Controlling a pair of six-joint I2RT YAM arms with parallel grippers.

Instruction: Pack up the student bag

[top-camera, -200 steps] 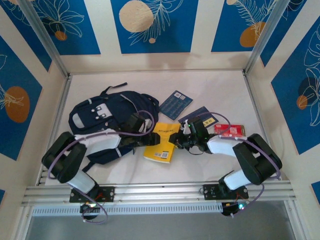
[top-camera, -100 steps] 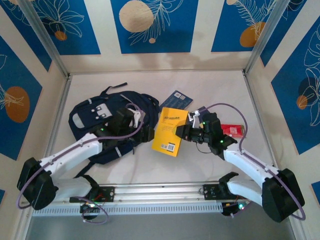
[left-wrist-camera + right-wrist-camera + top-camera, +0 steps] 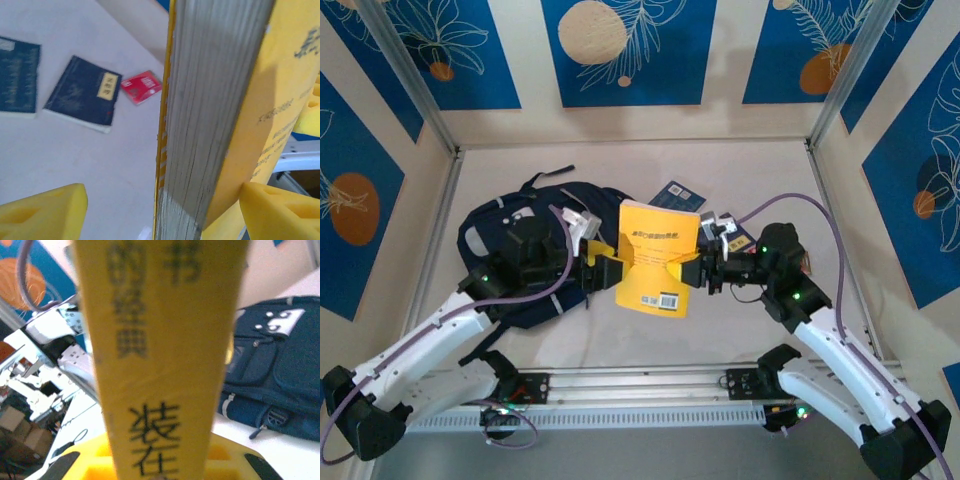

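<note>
**Yellow book off the table and going up between both arms**

From above: the yellow book is no longer lying flat. Over the last second it has been rising, and now it is hanging upright in the air above the table. The right gripper is pinching its right edge. The left gripper, which was already beside the book's left edge, has been rising and turning there. The student bag is lying flat just left of and behind the left gripper, partly under that arm. I cannot tell whether any zip is open. A blue booklet is peeking out just past the book's top edge.

Left wrist camera: the book's page edge is standing between the yellow foam fingers. One pad is touching the cover while the other is sitting apart from it, so these jaws are spread around the book and not clamping it yet. Beyond the fingers, a dark blue book and a red packet are lying on the table.

Right wrist camera: the spine is rising straight out of the yellow fingers, which are pressed against it. The bag is lying beyond the gripper, off to the right.

To me this is looking like a handover or a two-handed carry. The first item is heading toward the bag, and nothing looks packed yet.
</note>
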